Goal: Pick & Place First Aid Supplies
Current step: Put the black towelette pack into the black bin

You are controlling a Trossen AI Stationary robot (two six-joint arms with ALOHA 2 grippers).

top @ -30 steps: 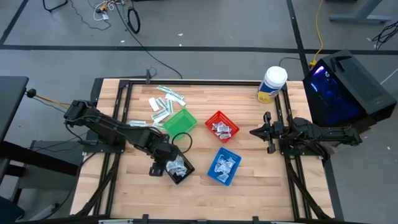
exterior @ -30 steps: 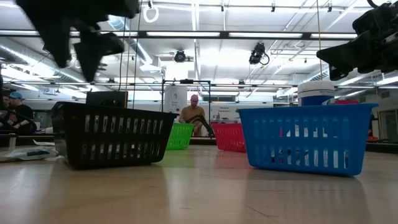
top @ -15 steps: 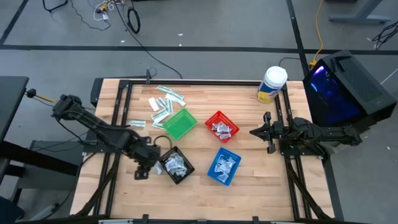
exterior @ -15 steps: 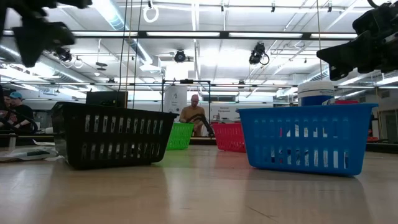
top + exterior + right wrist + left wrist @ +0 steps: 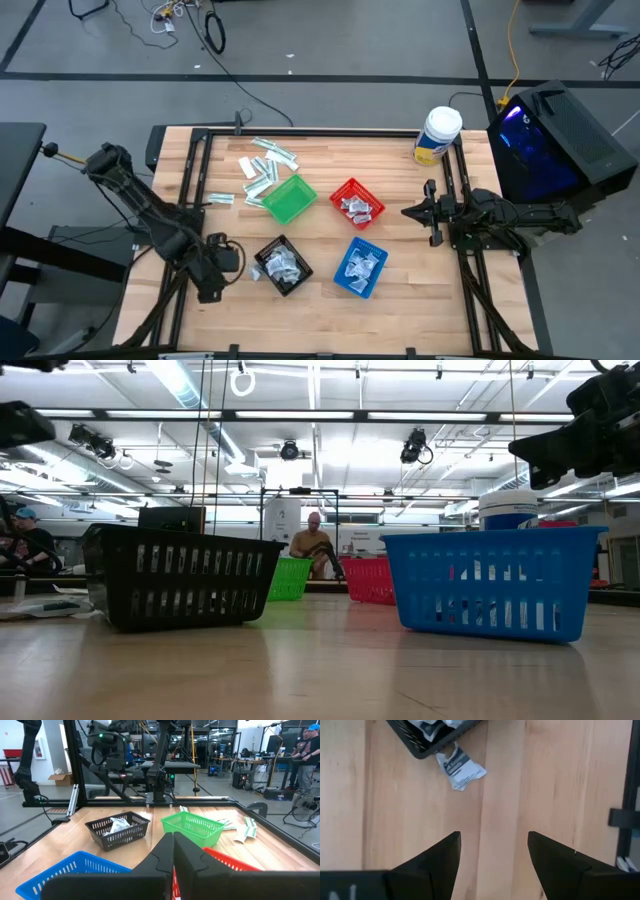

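From above, the left gripper (image 5: 212,268) sits empty beside the black basket (image 5: 282,266), strips (image 5: 262,172) waiting by the green basket (image 5: 288,199); its wrist view shows fingers (image 5: 440,857) apart over bare counter (image 5: 505,795), one sachet (image 5: 460,766) against the basket, probably grabbed next; right gripper (image 5: 173,851) parked, closed.

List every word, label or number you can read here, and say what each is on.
None can be read.
Tub: yellow label, print too small.
Loose packet beside the black basket: dark print, blurred.
Packets in the blue basket and red basket: too small.
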